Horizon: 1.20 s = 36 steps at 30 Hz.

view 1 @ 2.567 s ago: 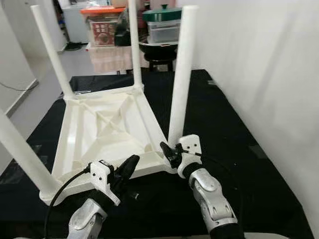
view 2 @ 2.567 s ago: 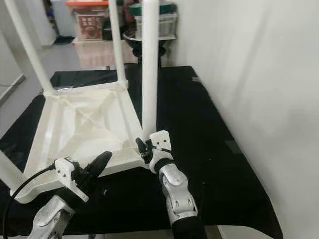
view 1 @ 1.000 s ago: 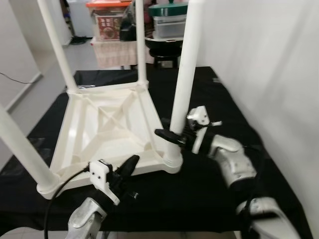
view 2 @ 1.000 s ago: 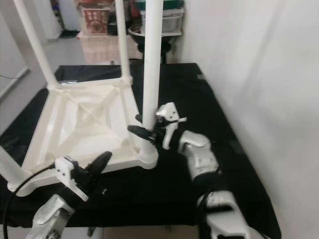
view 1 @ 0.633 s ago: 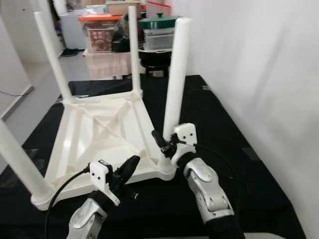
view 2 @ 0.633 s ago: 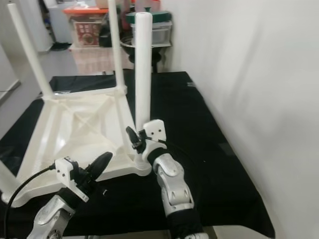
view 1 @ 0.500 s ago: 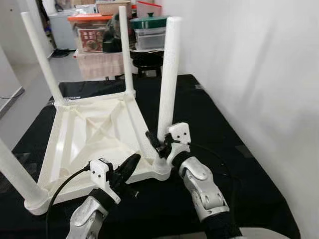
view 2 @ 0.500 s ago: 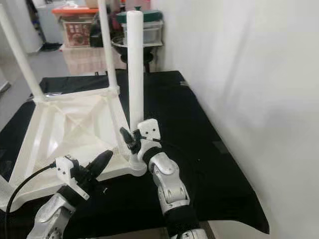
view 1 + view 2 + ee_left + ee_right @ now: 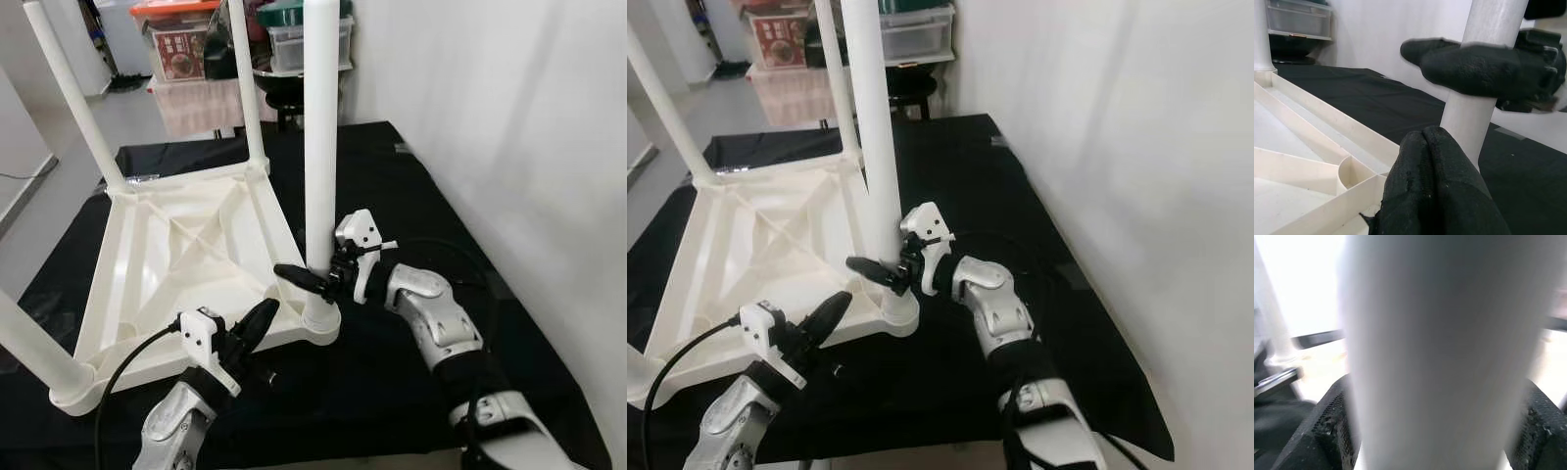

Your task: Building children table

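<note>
Step in hand, by my reading: seating the near right leg [image 9: 320, 147] in its corner socket of the upturned white children's table [image 9: 186, 264]; right claw [image 9: 315, 277] is clamped around the leg just above the socket, left claw [image 9: 257, 324] pressed shut, holding nothing, just beside the table's near rim. Next move likely calls for twisting or pressing the leg home while keeping it upright. Table lies on a black-covered surface [image 9: 411, 196] beside a white wall [image 9: 509, 117]; storage boxes [image 9: 186, 44] stacked behind.
</note>
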Available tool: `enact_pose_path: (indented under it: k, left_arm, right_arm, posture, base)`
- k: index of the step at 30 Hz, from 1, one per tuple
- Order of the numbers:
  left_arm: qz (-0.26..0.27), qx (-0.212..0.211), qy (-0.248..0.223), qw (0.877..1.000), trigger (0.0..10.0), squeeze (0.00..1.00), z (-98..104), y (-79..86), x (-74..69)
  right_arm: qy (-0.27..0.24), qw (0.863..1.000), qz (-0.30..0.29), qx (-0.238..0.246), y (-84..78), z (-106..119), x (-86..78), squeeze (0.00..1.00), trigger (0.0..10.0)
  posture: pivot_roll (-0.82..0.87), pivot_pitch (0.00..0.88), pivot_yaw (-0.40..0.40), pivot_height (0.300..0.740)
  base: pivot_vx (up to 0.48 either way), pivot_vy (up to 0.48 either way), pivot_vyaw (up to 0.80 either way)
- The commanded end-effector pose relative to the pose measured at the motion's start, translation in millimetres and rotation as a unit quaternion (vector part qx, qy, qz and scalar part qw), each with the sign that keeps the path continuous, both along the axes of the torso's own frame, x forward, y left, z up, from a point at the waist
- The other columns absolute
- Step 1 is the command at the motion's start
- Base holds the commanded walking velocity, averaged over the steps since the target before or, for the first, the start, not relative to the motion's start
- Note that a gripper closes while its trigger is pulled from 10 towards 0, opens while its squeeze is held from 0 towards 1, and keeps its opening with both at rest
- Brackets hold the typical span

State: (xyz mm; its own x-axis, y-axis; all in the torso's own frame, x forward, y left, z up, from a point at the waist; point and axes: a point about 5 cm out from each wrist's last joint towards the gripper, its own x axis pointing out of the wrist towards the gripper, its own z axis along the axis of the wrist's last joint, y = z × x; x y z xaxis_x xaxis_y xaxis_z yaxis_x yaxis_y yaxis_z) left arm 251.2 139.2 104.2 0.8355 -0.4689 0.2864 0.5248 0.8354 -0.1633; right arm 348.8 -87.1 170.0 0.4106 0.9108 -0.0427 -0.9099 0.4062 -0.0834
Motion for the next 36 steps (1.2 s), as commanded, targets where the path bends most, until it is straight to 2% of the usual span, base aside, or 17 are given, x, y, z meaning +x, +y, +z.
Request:
enact_pose_path:
  k: [1, 3, 4, 10, 14, 19, 21, 23, 24, 25, 26, 27, 28, 31, 36]
  left_arm:
    - [0.003, 0.004, 0.012, 1.000, 10.0, 0.00, -5.8, 1.1, -1.1]
    - [0.003, 0.004, 0.012, 1.000, 10.0, 0.00, -5.9, 1.1, -1.0]
    - [0.003, 0.004, 0.013, 1.000, 10.0, 0.00, -6.2, 1.3, -1.1]
    - [0.003, 0.004, 0.014, 1.000, 10.0, 0.00, -7.0, 1.8, -1.1]
    - [0.004, 0.005, 0.014, 1.000, 10.0, 0.00, -7.3, 1.8, -1.1]
    - [0.003, 0.004, 0.014, 1.000, 10.0, 0.00, -6.9, 1.7, -1.5]
    - [0.003, 0.003, 0.014, 1.000, 10.0, 0.00, -6.3, 2.1, -1.9]
    - [0.003, 0.001, 0.013, 1.000, 10.0, 0.00, -5.7, 3.6, -2.8]
    - [0.003, 0.001, 0.013, 1.000, 10.0, 0.00, -5.7, 4.3, -3.0]
    - [0.003, 0.001, 0.013, 1.000, 10.0, 0.00, -5.5, 4.7, -3.0]
    - [0.003, 0.001, 0.013, 1.000, 10.0, 0.00, -5.3, 4.8, -2.8]
    - [0.003, 0.003, 0.014, 1.000, 10.0, 0.00, -5.4, 5.5, -2.3]
    - [0.002, 0.005, 0.015, 1.000, 10.0, 0.00, -5.3, 6.4, -1.4]
    - [0.002, 0.006, 0.015, 1.000, 10.0, 0.00, -5.2, 6.7, -0.4]
    - [0.002, 0.007, 0.016, 1.000, 10.0, 0.00, -5.3, 6.5, 0.9]
  right_arm:
    - [-0.001, 1.000, 0.027, 0.004, 1.2, 4.3, 1.9, 0.00, 10.0]
    - [0.001, 0.999, 0.033, 0.005, 0.1, 5.7, 3.4, 0.00, 10.0]
    - [0.011, 0.999, 0.040, 0.010, -1.2, 7.3, 6.4, 0.00, 0.0]
    - [0.027, 0.998, 0.053, 0.010, -6.3, 8.5, 11.5, 0.00, 0.0]
    - [0.030, 0.999, 0.039, 0.015, -12.5, 4.7, 12.7, 0.00, 0.0]
    - [0.028, 0.999, -0.011, 0.012, -23.9, -6.5, 12.3, 0.00, 0.0]
    - [0.032, 0.997, -0.071, 0.013, -26.3, -17.3, 9.0, 0.00, 0.0]
    - [0.037, 0.979, -0.199, 0.010, -15.0, -39.4, 0.9, 0.00, 0.0]
    - [0.053, 0.951, -0.304, 0.012, -10.0, -54.2, -7.7, 0.00, 0.0]
    - [0.068, 0.934, -0.351, 0.014, -2.2, -65.4, -20.1, 0.00, 0.0]
    - [0.077, 0.925, -0.370, 0.017, 2.4, -71.0, -27.8, 0.00, 0.0]
    - [0.074, 0.928, -0.365, 0.018, 13.2, -74.4, -35.4, 0.00, 0.0]
    - [0.075, 0.940, -0.333, 0.025, 28.7, -75.7, -39.5, 0.00, 0.0]
    - [0.076, 0.946, -0.313, 0.030, 36.1, -73.0, -36.1, 0.00, 0.0]
    - [0.064, 0.951, -0.302, 0.029, 38.7, -68.2, -30.7, 0.00, 0.0]
  posture:
    - [0.01, 0.000, 0.007, 0.740]
    - [0.01, 0.000, 0.007, 0.740]
    - [0.01, 0.000, 0.007, 0.740]
    - [0.02, 0.000, 0.010, 0.740]
    - [0.01, 0.000, 0.010, 0.740]
    - [0.01, 0.000, 0.013, 0.740]
    - [0.01, 0.000, 0.009, 0.740]
    - [0.00, 0.000, 0.008, 0.740]
    - [0.00, 0.000, 0.015, 0.740]
    - [0.00, 0.000, 0.016, 0.740]
    - [0.00, 0.000, 0.016, 0.740]
    - [0.01, 0.000, 0.025, 0.740]
    - [0.00, 0.000, 0.031, 0.740]
    - [0.01, 0.000, 0.030, 0.740]
    - [0.01, 0.000, 0.027, 0.740]
  base:
    - [0.000, 0.000, 0.00]
    - [0.000, 0.000, 0.00]
    - [0.000, 0.000, 0.00]
    - [0.000, 0.000, 0.00]
    - [0.000, 0.000, 0.00]
    - [0.000, 0.000, 0.00]
    - [0.000, 0.000, 0.00]
    - [0.000, 0.000, 0.00]
    - [0.000, 0.000, 0.00]
    - [0.000, 0.000, 0.00]
    - [0.000, 0.000, 0.00]
    - [0.000, 0.000, 0.00]
    - [0.000, 0.000, 0.00]
    - [0.000, 0.000, 0.00]
    - [0.000, 0.000, 0.00]
